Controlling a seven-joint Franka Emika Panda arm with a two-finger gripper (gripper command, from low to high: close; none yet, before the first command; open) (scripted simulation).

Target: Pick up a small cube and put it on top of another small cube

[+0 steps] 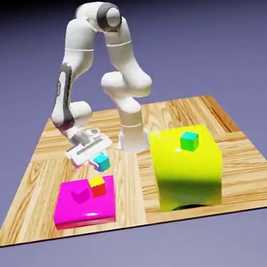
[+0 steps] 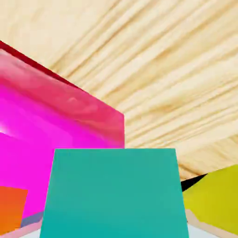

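Claw [image 1: 97, 157] grips small cube [image 1: 102, 162] above magenta block [image 1: 75, 211].

In the hand view the small cube [image 2: 114, 193] hides the gripper's fingertips; the magenta block [image 2: 56, 139] and yellow block [image 2: 214, 200] run off the edges.

The tabletop [image 1: 175, 114] is pale wood with a streaky grain and a soft satin finish. The big magenta block [image 1: 72, 210] and the big yellow block [image 1: 186, 170] look like glossy, smooth plastic with bright reflections on their faces. The small cube [image 2: 114, 193] is flat, matt teal, without sheen. The arm [image 1: 123, 71] has smooth white shells, faintly shiny, with dark grey joints.
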